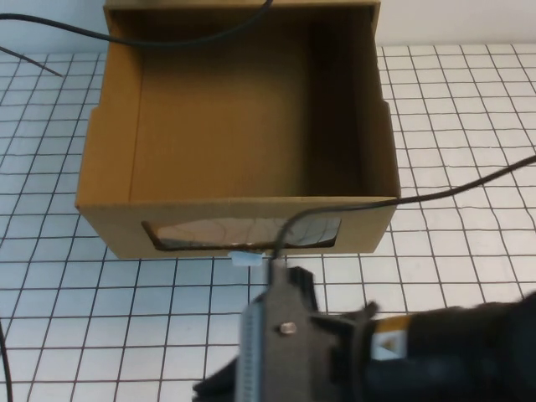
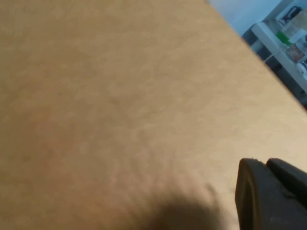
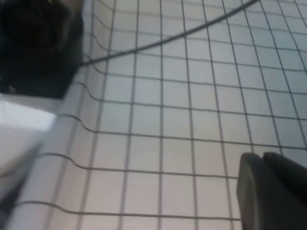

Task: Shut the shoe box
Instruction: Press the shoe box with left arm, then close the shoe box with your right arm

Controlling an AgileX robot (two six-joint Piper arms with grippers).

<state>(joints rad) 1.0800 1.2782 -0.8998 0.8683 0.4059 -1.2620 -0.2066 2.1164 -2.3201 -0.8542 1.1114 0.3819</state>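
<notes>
Shoe box: brown corrugated cardboard, sits at the far centre of the table in the high view, top open, interior bare cardboard. Its front wall faces the robot and carries a clear plastic window. A small white pull tab hangs just below the window at the wall's lower edge.

Table surface is white with a black grid. A black cable runs from the right across the grid, over the box's front rim and down in front of the window. A second cable crosses the box's far rim.

Right gripper: the right arm's dark body fills the near bottom of the high view, its fingertips at the picture's bottom edge, well short of the box's front wall. Both dark fingertips of the gripper show in the right wrist view, over bare grid; its fingers are together.

Left gripper: the left wrist view is filled almost wholly by plain cardboard, so it lies close against a cardboard face. Its fingers are together.
</notes>
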